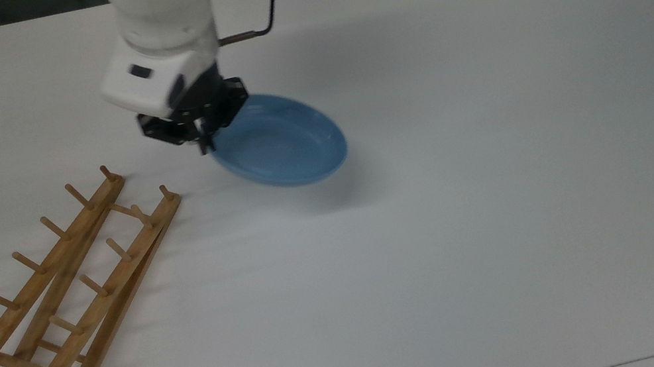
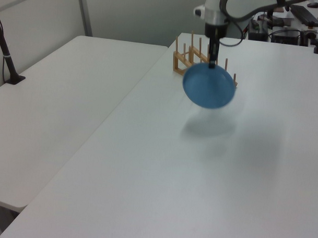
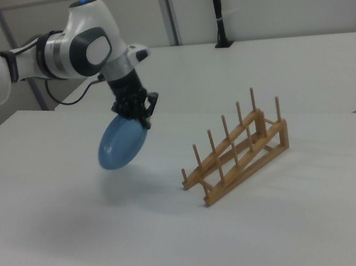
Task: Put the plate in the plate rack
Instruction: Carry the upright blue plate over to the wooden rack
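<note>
While the plate hangs in the air, this is how things stand:

Gripper (image 1: 205,139): pinched tight on the plate's rim, fingers pointing down; in the right view (image 3: 142,119) it grips the plate's top edge.

Plate (image 1: 279,141): clear of the desk, tilted steeply with its hollow side showing in the top view. Its shadow lies on the desk beneath it in the left view (image 2: 209,85). It is over the desk's middle part, nearer the far edge as the top view shows it.

Rack (image 1: 72,285): empty, lying toward the top view's lower left corner of the desk (image 1: 501,179), apart from the plate; none of its pegs touched.

Done: plate grasped and lifted, already turned most of the way on edge.

Left: carry it across to the rack, line its edge up with a gap between two pegs, lower it in, then let go.

Progress: I judge roughly halfway.
</note>
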Controlling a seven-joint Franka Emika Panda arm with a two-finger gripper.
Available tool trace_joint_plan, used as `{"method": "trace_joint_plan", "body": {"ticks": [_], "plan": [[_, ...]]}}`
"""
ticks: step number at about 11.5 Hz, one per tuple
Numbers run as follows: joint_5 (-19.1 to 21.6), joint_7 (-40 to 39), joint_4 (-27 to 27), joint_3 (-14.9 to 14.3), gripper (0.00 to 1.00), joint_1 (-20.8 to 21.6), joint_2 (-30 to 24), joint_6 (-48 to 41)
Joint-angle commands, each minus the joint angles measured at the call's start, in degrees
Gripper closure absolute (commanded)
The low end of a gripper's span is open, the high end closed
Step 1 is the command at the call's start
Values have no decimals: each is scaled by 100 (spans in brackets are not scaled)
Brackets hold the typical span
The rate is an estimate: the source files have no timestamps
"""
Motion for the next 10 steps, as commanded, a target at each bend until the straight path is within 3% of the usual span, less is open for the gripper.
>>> {"method": "trace_joint_plan", "body": {"ticks": [1, 5, 7, 10], "plan": [[-20, -36, -28, -377, 100, -99, -117, 1324], [155, -19, -54, -1019, 100, -108, -83, 2951], [671, -71, -89, -1073, 100, -247, -47, 3611], [753, -106, -177, -1099, 100, -537, 49, 4201]]}}
